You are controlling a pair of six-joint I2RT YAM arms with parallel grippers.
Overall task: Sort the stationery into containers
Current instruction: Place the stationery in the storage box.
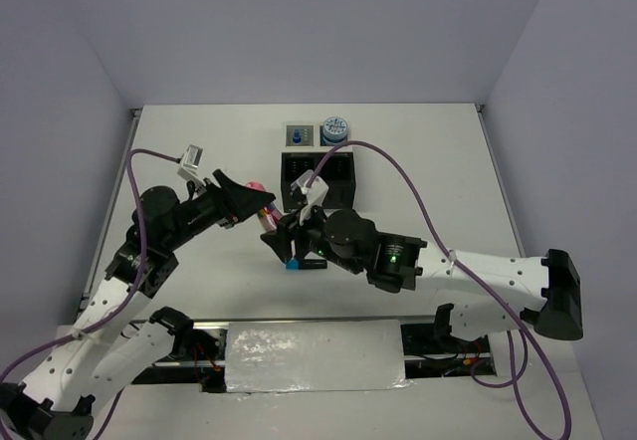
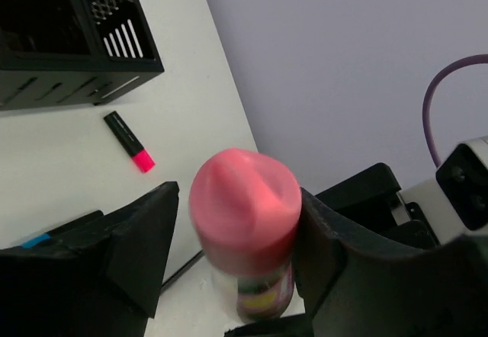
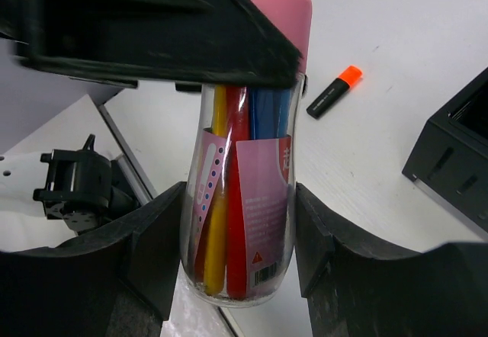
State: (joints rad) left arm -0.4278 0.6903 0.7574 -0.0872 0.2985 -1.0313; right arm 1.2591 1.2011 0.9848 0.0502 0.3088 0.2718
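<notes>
The pink multicoloured marker [image 3: 240, 192] is a clear tube of coloured pens with a pink cap [image 2: 244, 207]. It is held in the air between both grippers, just left of the black box [image 1: 318, 176]. My right gripper [image 3: 238, 223] is shut on the tube's lower body, with both fingers against its sides. My left gripper [image 2: 236, 230] stands round the pink cap: one finger [image 2: 335, 253] touches it, the other finger [image 2: 141, 238] stands apart. An orange-capped highlighter [image 3: 333, 93] and a pink-red-capped highlighter [image 2: 130, 140] lie on the table. The slim pen is not clearly seen.
Two light grey trays stand behind the black box. The left tray [image 1: 289, 127] holds a small blue thing, the right tray holds a blue-white roll [image 1: 335, 128]. A small blue-tipped thing [image 1: 293, 264] shows just below my right gripper [image 1: 282, 236]. A foil-covered strip [image 1: 314, 355] lies at the near edge.
</notes>
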